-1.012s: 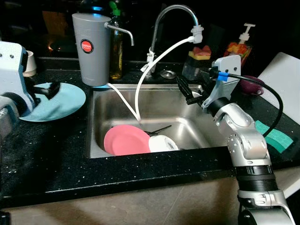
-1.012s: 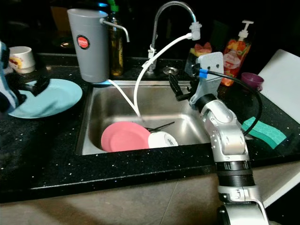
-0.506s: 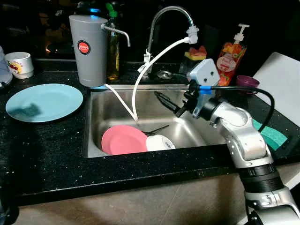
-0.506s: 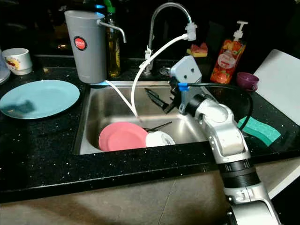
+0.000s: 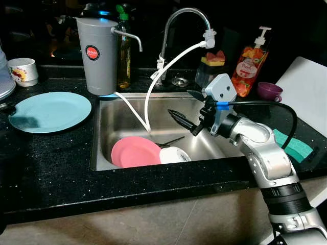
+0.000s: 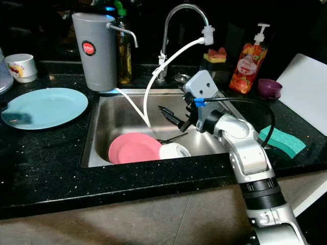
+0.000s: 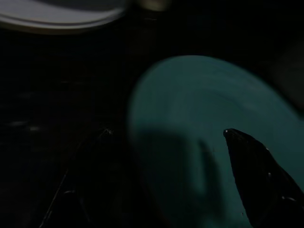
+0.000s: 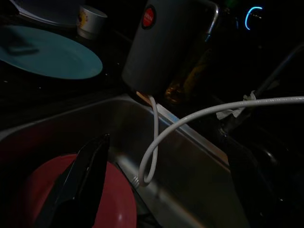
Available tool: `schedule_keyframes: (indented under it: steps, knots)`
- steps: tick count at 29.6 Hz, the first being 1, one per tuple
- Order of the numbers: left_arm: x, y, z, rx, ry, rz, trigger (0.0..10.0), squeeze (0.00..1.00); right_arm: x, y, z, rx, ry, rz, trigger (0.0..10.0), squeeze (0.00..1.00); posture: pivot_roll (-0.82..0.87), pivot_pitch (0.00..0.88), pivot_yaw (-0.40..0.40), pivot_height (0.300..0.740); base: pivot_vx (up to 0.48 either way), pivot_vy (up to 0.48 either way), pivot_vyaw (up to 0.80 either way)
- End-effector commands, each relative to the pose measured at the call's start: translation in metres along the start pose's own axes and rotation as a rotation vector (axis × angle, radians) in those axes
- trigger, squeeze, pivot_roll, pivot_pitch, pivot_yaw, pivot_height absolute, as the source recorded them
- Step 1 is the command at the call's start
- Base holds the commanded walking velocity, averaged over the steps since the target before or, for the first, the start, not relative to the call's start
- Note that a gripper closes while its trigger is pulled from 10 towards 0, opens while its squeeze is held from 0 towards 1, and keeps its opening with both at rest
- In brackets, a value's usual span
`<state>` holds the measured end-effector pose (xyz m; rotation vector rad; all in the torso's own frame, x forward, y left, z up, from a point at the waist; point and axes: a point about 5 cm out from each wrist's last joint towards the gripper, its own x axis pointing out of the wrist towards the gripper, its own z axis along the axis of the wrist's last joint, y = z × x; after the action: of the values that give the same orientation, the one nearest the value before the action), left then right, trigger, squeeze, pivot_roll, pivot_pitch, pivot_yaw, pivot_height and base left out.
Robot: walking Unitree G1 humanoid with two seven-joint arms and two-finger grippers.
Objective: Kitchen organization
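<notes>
I've swung my right end effector, fingers wide and empty, out over the sink toward the pink plate, next pickup.

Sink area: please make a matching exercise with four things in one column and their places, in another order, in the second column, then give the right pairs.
Things:
1. pink plate
2. blue plate
3. green sponge
4. soap dispenser

Places:
A. on the counter left of the sink
B. behind the sink, to the right of the tap
C. inside the sink, beside a white bowl
D. on the counter right of the sink

Pairs: 1-C, 2-A, 3-D, 4-B
</notes>
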<state>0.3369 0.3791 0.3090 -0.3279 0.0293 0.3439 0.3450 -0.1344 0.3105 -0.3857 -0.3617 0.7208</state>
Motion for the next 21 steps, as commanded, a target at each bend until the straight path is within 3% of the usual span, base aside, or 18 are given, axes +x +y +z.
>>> schedule_keyframes:
  steps: [1,6,9,10,14,15,18,20,21]
  knots:
    - [0.003,-0.003,-0.004,-0.017,0.009,-0.03,10.0,0.0,-0.001,-0.002,-0.001,-0.011,0.002,-0.002,10.0,0.0,0.16,0.072,-0.059,0.74,0.0,0.0,0.0]
    - [0.011,0.0,-0.02,-0.153,0.018,-0.002,10.0,0.0,0.001,-0.001,0.003,-0.021,-0.011,0.011,10.0,0.0,0.16,0.068,-0.061,0.74,0.0,0.0,0.0]
    - [0.012,0.002,-0.025,-0.17,0.021,0.024,10.0,0.0,0.0,-0.001,0.003,-0.023,-0.01,0.012,10.0,0.0,0.14,0.061,-0.054,0.74,0.0,0.0,0.0]
    - [0.013,0.008,-0.036,-0.15,0.033,0.087,10.0,0.0,-0.003,-0.002,0.003,-0.029,-0.004,0.006,10.0,0.0,0.13,0.059,-0.051,0.74,0.0,0.0,0.0]
    - [0.013,0.011,-0.039,-0.115,0.034,0.12,10.0,0.0,-0.005,-0.004,0.003,-0.033,0.001,0.002,10.0,0.0,0.13,0.059,-0.051,0.74,0.0,0.0,0.0]
    - [0.013,0.012,-0.038,-0.072,0.016,0.129,10.0,0.0,-0.006,-0.004,0.003,-0.035,0.002,-0.001,10.0,0.0,0.13,0.059,-0.051,0.74,0.0,0.0,0.0]
    - [0.012,0.006,-0.017,-0.07,-0.107,0.065,10.0,0.0,-0.008,-0.006,0.004,-0.041,0.003,-0.011,10.0,0.0,0.11,0.056,-0.045,0.74,0.0,0.0,0.0]
    - [0.012,0.006,-0.017,-0.07,-0.107,0.065,10.0,0.0,-0.008,-0.006,0.004,-0.041,0.003,-0.011,10.0,0.0,0.11,0.056,-0.045,0.74,0.0,0.0,0.0]
    - [0.009,0.006,-0.004,-0.106,-0.157,0.054,10.0,0.0,-0.009,-0.007,0.004,-0.042,0.005,-0.014,10.0,0.0,0.1,0.057,-0.039,0.74,0.0,0.0,0.0]
